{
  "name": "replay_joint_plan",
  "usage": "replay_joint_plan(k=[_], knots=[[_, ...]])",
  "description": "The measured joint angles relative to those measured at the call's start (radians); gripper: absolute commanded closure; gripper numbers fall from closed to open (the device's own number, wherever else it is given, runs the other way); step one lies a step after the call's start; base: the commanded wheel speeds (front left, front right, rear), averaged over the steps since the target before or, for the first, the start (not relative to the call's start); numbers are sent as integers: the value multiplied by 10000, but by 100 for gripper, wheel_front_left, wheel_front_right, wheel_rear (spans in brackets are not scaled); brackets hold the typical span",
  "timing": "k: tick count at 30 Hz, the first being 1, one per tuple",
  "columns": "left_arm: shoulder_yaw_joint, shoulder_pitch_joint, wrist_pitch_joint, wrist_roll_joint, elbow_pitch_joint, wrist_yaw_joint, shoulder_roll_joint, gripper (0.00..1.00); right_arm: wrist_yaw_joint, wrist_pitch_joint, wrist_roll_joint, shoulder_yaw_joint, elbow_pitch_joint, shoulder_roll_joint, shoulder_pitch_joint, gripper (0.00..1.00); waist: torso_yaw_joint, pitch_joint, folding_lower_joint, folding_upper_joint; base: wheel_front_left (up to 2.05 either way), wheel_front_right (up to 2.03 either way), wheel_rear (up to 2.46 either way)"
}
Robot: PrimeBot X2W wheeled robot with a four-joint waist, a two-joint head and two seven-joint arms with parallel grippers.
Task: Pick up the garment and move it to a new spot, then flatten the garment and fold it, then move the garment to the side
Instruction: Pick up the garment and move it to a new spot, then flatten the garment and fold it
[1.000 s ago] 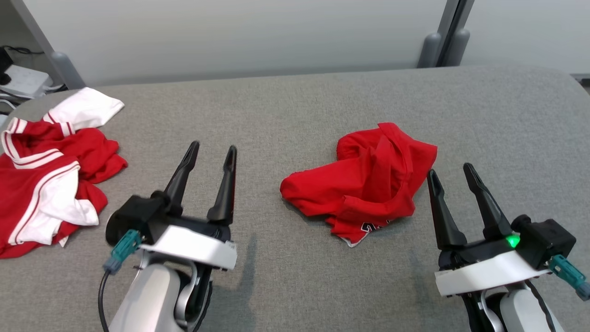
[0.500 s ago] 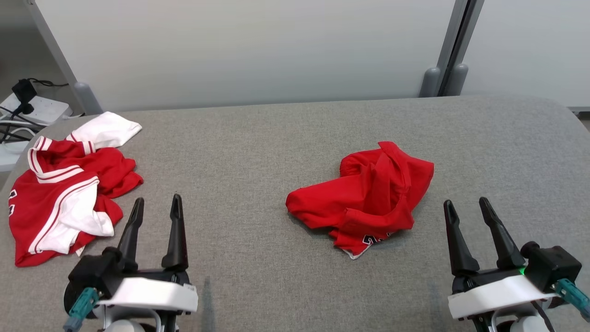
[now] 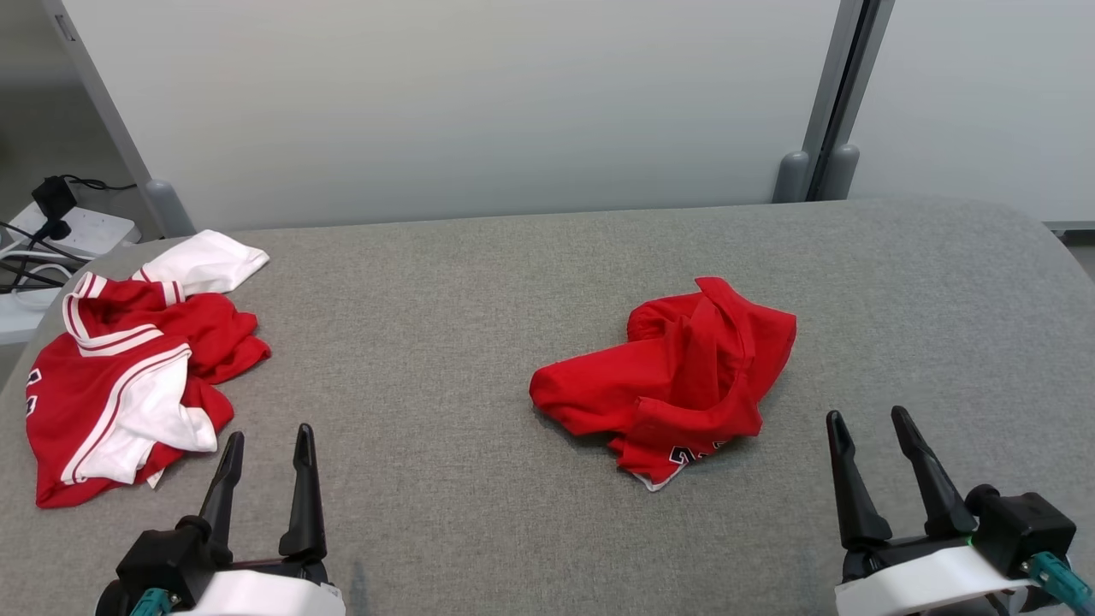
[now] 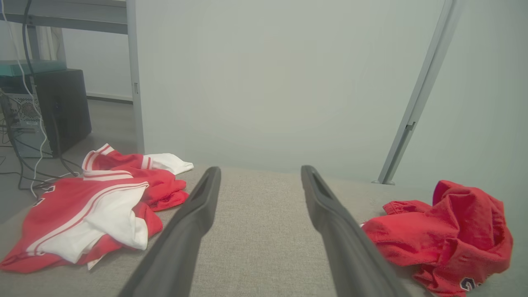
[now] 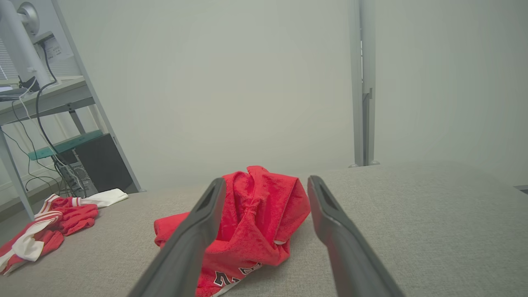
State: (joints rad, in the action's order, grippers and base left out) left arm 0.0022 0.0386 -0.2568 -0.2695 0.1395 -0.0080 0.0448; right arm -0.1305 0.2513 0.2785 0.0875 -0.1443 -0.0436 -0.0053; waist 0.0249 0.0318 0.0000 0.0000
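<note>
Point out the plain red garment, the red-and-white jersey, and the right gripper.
plain red garment [image 3: 676, 376], head view, middle of heap
red-and-white jersey [image 3: 85, 393], head view, red body panel
right gripper [image 3: 866, 414], head view, between its fingertips

— What are you looking down on, texture-wise?
— I see a grey woven cloth cover [image 3: 479, 282], matt and coarse-grained. The garment [image 3: 676, 376] is soft red cloth, matt; through the right wrist camera it looks slightly fuzzy.
— And the pile on the left?
— That jersey [image 3: 128, 376] reads as smoother cloth, red with white panels, no shine.
— Your hardware?
— The left gripper [image 3: 267, 430] and right gripper [image 3: 865, 412] have dark fingers [image 3: 855, 505], matt, plastic by the look. The white wrist shell [image 3: 924, 582] is smooth with a faint gloss. Behind, I get a smooth matt wall panel [image 3: 462, 103] and a grey post [image 3: 843, 94], painted metal I'd say.
</note>
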Motion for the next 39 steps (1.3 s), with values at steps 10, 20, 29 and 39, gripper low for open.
replay_joint_plan(k=[10, 20, 29, 39], knots=[[-161, 55, 0, -226, 453, 10, 0, 0, 0, 0, -75, 150, -27, 6, 154, 0, 7, 59, 0, 0, 0, 0, 0], [-332, 61, 0, -309, 562, 65, 0, 0, 0, 0, -73, 207, -63, 8, 152, 0, -55, 26, 0, 0, 0, 0, 0], [-489, 54, 0, -313, 681, 86, 6, 0, 0, 0, -71, 282, -104, 6, 151, 0, -155, -11, 0, 0, 0, 0, 0], [-1639, -1147, 10, -744, 1672, -360, 2, 0, 0, 0, -73, 570, -192, 6, -22, 0, -27, -479, 0, 0, 0, 0, 0]])
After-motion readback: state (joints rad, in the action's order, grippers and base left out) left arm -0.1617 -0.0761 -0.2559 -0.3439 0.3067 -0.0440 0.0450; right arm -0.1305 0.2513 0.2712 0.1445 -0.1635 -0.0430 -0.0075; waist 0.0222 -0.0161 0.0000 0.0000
